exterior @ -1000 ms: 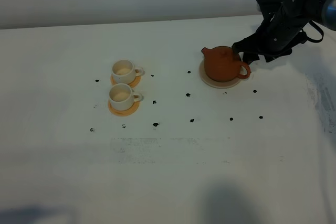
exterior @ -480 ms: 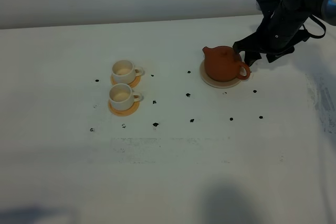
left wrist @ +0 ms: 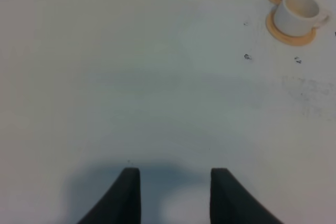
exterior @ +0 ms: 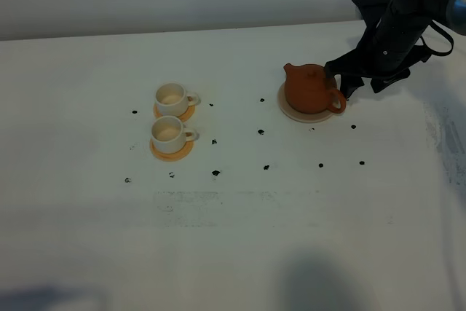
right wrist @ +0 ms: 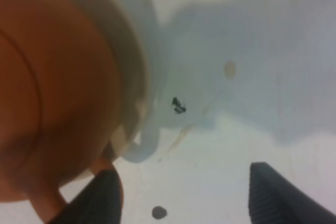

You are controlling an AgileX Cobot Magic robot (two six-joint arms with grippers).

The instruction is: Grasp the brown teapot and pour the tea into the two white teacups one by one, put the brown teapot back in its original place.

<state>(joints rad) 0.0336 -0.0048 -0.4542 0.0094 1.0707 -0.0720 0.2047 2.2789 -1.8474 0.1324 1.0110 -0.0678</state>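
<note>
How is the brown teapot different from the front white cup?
The round reddish-brown clay teapot is dark; the nearer small cream-white teacup is pale. The teapot is bigger than the teacup. The teapot has a lid and spout; the teacup is open on top. The teapot sits on a pale cream coaster, the teacup on an orange-tan coaster. Both stand upright with a side handle.

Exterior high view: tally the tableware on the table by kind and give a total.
Brown teapot: 1
White teacups: 2
Orange-tan coasters: 2
Cream coaster: 1
Total: 6
</note>
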